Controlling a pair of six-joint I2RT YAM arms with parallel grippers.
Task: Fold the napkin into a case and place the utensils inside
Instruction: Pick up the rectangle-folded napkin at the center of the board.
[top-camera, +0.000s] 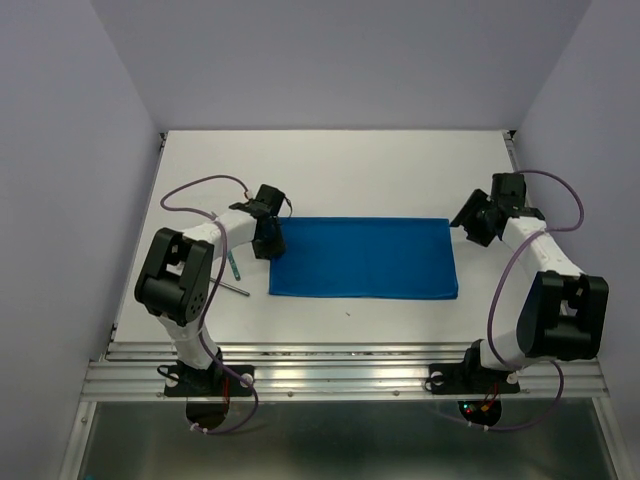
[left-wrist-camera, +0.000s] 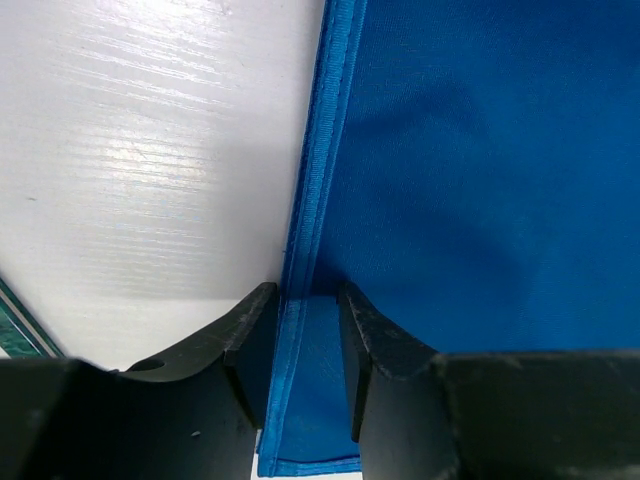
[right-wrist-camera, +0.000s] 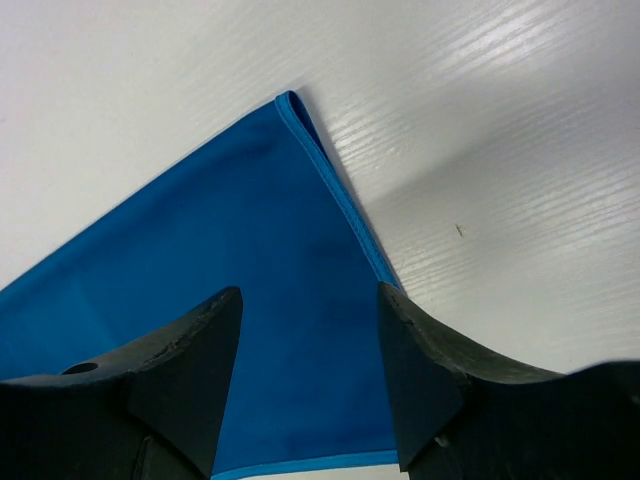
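napkin (top-camera: 365, 258) lying folded flat at mid-table (top-camera: 400, 170) | left tool (left-wrist-camera: 308, 300) standing part-spread, fingers straddling napkin's left hem | right tool (right-wrist-camera: 310, 300) hanging part-spread over napkin's far-right corner | utensils (top-camera: 234, 272) lying left of napkin

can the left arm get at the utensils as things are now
Probably yes: the utensils lie uncovered on the table beside the left arm, though its pincer sits at the napkin's left edge and must swing back.

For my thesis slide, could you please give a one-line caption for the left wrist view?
Left tool, fingers apart, straddling the hemmed edge of the blue napkin on the white table.
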